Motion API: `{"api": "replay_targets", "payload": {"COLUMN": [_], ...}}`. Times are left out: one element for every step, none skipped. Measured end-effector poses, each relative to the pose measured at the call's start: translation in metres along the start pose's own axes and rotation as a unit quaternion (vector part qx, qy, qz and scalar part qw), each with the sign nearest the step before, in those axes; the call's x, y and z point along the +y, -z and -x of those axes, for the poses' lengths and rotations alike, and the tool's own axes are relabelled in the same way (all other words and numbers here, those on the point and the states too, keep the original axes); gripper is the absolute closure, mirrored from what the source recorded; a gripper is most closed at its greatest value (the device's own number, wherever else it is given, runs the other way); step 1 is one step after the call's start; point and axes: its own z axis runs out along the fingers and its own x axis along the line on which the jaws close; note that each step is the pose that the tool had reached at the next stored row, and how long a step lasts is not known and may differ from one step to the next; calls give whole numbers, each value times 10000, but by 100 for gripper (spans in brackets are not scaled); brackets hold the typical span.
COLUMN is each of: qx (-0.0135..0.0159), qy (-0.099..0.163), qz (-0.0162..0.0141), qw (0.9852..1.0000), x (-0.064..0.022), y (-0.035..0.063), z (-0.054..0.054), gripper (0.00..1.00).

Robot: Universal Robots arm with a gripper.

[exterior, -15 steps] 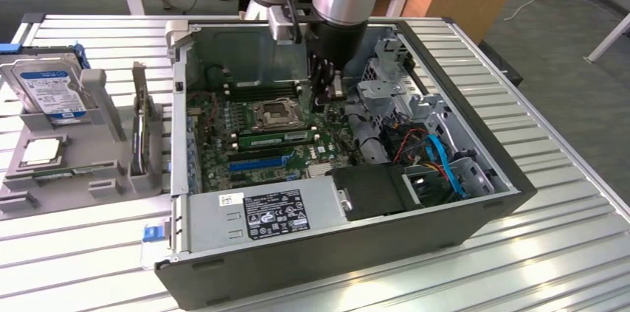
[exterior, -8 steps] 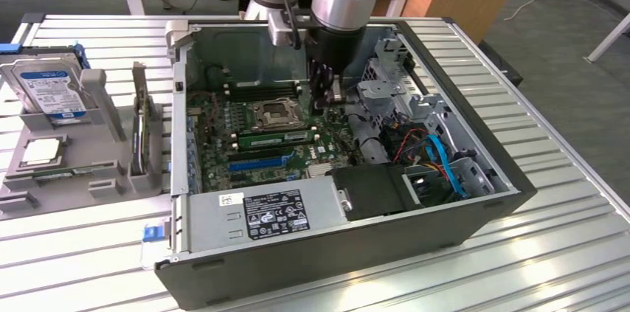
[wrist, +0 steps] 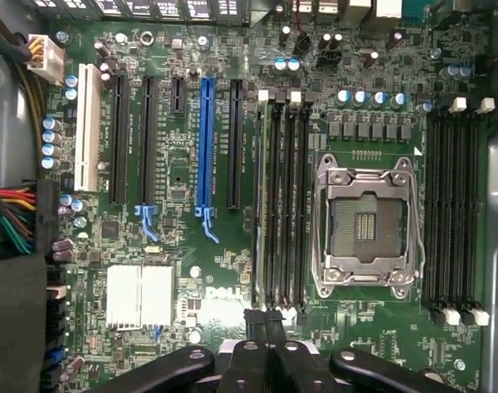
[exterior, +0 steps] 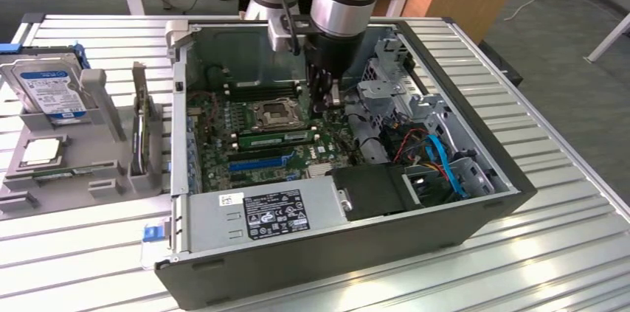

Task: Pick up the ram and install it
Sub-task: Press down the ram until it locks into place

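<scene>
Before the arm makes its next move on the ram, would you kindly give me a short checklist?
1. Long green ram stick lies along the black memory slots: ok.
2. Ram fully seated: cannot tell.
3. Gripper above the green motherboard, inside the open grey case: ok.
4. Square silver processor socket unobstructed: ok.
5. Red and blue cables away from the slots: ok.

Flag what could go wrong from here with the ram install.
1. The ram lies along a slot right beside the open processor socket. A sideways slip of the gripper could hit the socket's exposed contacts.
2. It cannot be told whether the ram is fully seated. Pressing it while tilted might strain the slot.
3. The arm reaches deep into the case, close to the metal drive cage, so it may bump the cage.
</scene>
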Motion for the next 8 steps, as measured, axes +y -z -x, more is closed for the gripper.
{"api": "replay_targets", "payload": {"qx": [0, 0, -1, -1, -1, -1, -1, -1], "qy": [0, 0, 0, 0, 0, 0, 0, 0], "qz": [0, 0, 0, 0, 0, 0, 0, 0], "qw": [10000, 10000, 10000, 10000, 10000, 10000, 10000, 10000], "x": [0, 0, -1, -1, -1, -1, -1, -1], "y": [-11, -20, -31, -40, -50, -60, -69, -79], "z": [0, 0, 0, 0, -1, -1, -1, -1], "gripper": [90, 90, 90, 90, 90, 90, 90, 90]}}
